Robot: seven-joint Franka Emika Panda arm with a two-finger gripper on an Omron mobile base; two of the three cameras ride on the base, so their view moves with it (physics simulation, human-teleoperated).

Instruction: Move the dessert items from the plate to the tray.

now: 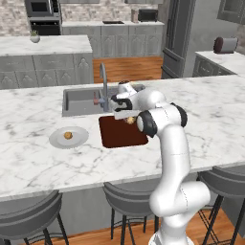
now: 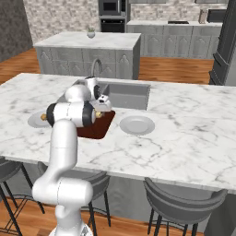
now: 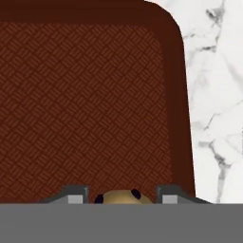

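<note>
Carrying first cookie [image 3: 118, 197] clamped between gripper [image 3: 118, 199] fingers, tray [image 3: 95, 104] directly beneath; release pending. Second cookie [image 1: 68, 135] on plate [image 1: 57, 141], well off to side.

Arm [image 2: 69, 133]: seen rising at lower left, bent forward over the counter.
Gripper [image 2: 99, 114]: held above the tray, closed on a golden-brown dessert item [image 2: 98, 114].
Tray [image 2: 96, 128]: dark reddish-brown, laid on the marble counter [image 2: 184, 133], partly hidden by the arm.
Plates: a grey plate [image 2: 137, 125] just right of the tray; a second plate [image 2: 36, 120] at left, a brown lump [image 2: 43, 117] on it.
Sink [image 2: 122, 94]: set behind the tray, faucet [image 2: 95, 68] at its near edge.
</note>
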